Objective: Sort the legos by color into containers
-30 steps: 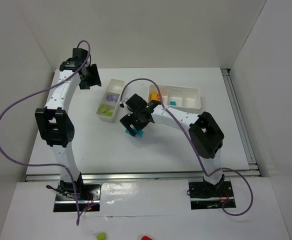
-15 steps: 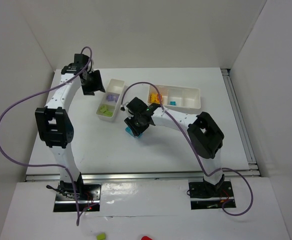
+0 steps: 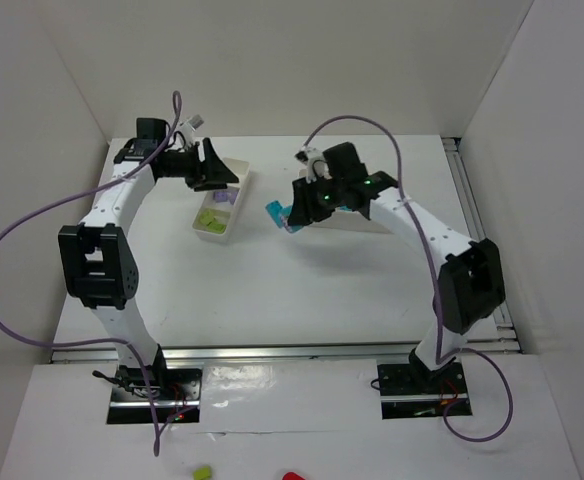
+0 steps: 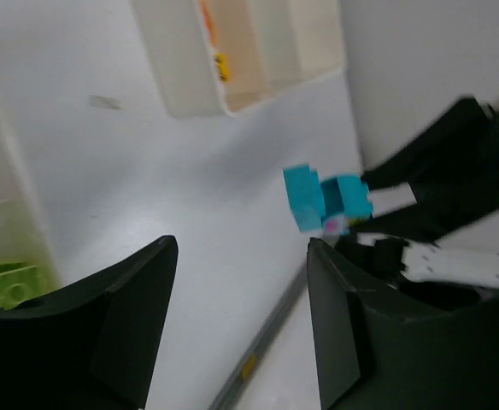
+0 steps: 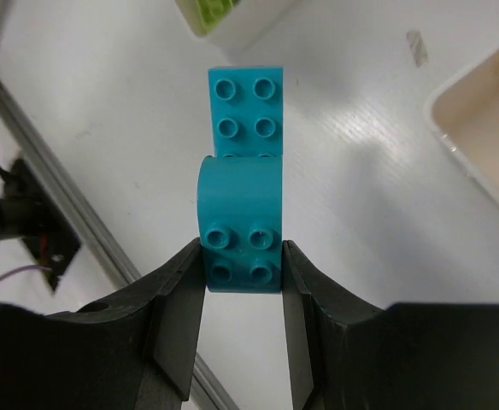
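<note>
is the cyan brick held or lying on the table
Held. The right gripper is shut on the cyan brick, a finger pressed against each side.

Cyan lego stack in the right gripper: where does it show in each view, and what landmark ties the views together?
Top external: cyan studded plastic lego stack at centre, at the right gripper's tip.
Left wrist: right of centre, blurred.
Right wrist: centre, clamped in the right gripper.
Shared landmark: pale green bricks in the white plastic tray.
</note>
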